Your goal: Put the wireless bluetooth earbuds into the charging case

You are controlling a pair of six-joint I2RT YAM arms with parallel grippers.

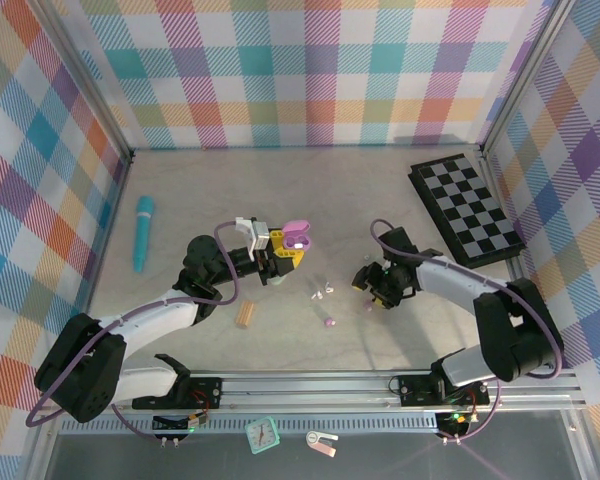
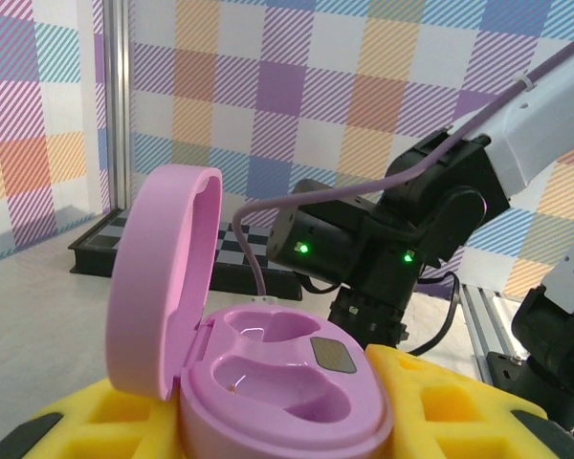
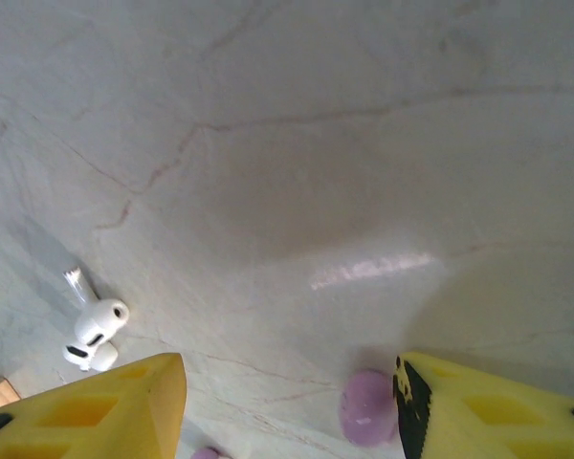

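Earbuds [image 1: 326,291] lie loose on the pale table [image 1: 280,190], in the gap between the two arms, and none is in the case yet.

The case [image 2: 268,382], pink-purple and pebble-shaped, is left of centre. It is clamped between the yellow fingers of the left gripper [image 1: 283,250] and lifted off the table. Its lid stands upright and both wells are empty.

The right gripper [image 3: 287,411] is low over the table, right of centre. Its jaws are well apart and grip nothing.

A purple earbud [image 3: 367,408] rests on the table between them, hard against the right-hand finger and well away from the other. The white earbuds [image 3: 94,335] lie together further left, outside the jaws. A purple sliver at the near edge of the right wrist view may be the second purple bud, but too little of it shows to tell.

The main risk is in the pinch. Because the bud sits off-centre, the nearer finger would probably meet it first and push or roll it. A small, smooth, rounded bud could then squirt out sideways.

If it is caught crookedly, it may not suit the shaped well and could end up perched on the rim. There is also a risk at the case, where the right fingers could knock the raised lid down or jar the case in the left grip.
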